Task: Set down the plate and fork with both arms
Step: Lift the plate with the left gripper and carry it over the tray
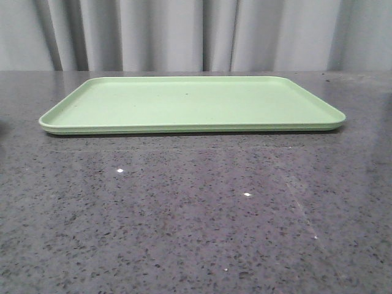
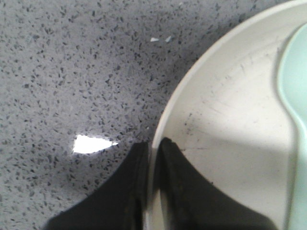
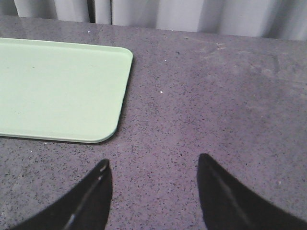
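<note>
In the left wrist view the pale beige plate [image 2: 230,115] fills one side of the picture. My left gripper [image 2: 153,143] is shut on the plate's raised rim, one finger outside it and one inside. A pale blue rounded utensil [image 2: 295,96] lies in the plate. My right gripper [image 3: 152,165] is open and empty above bare table, next to the corner of the light green tray [image 3: 57,91]. The yellow fork is out of view. Neither the plate nor the grippers show in the front view.
The light green rectangular tray [image 1: 190,104] lies empty at the back of the dark speckled table [image 1: 196,214]. A grey curtain hangs behind the table.
</note>
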